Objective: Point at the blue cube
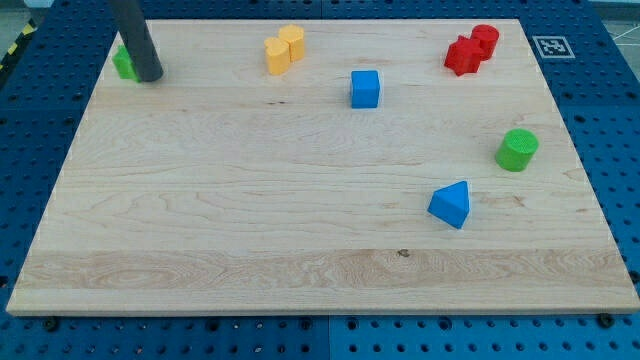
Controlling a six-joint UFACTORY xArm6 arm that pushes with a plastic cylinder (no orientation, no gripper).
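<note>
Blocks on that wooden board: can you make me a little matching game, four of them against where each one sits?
Blocks:
1. blue cube
2. blue wedge
3. green cylinder
4. red block

Places:
A. by the view's right edge, halfway down
B. the view's top right corner
C. top middle, right of the yellow block
D. lowest in the view, right of centre

Pairs: 1-C, 2-D, 3-A, 4-B.

My tip is at the top left, beside another green block, far from the blue cube.
</note>
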